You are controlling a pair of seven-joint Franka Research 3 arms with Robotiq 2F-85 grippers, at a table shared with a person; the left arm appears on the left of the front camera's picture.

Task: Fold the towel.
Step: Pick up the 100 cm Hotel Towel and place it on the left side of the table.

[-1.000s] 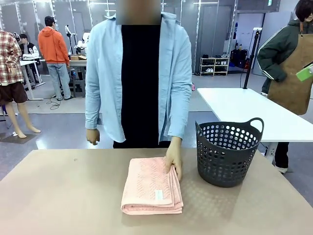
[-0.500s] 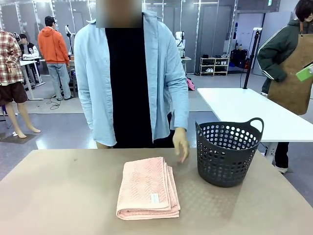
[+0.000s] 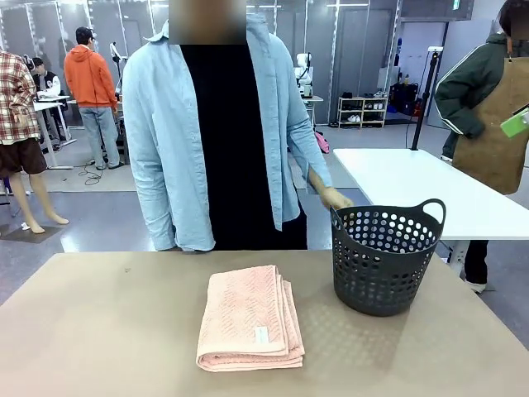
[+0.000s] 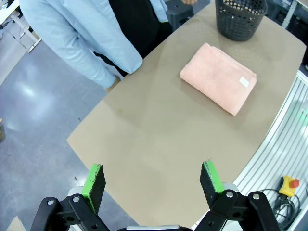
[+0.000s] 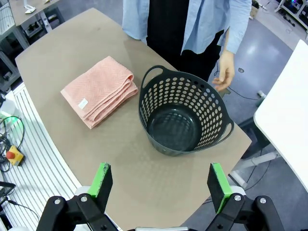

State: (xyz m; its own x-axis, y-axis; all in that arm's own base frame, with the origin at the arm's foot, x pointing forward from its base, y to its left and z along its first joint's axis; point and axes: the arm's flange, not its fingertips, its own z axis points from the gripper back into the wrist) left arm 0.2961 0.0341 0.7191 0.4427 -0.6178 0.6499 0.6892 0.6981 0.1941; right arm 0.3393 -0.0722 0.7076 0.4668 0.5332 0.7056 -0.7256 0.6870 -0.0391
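Hand (image 3: 335,198) withdrawn; towel (image 4: 219,77) beyond left gripper (image 4: 153,185)

The folded salmon-pink terry cloth towel (image 3: 250,317) looks soft and matt, its herringbone weave giving a ribbed, slightly rough face. Its small white tag (image 3: 261,334) is smooth. The dark grey perforated plastic basket (image 3: 385,256) shows a dull sheen. The tan counter (image 3: 107,331) is matt and finely grained. The black left tool (image 4: 152,178) and black right tool (image 5: 159,185) carry 2 matt green pads (image 4: 94,183) each.
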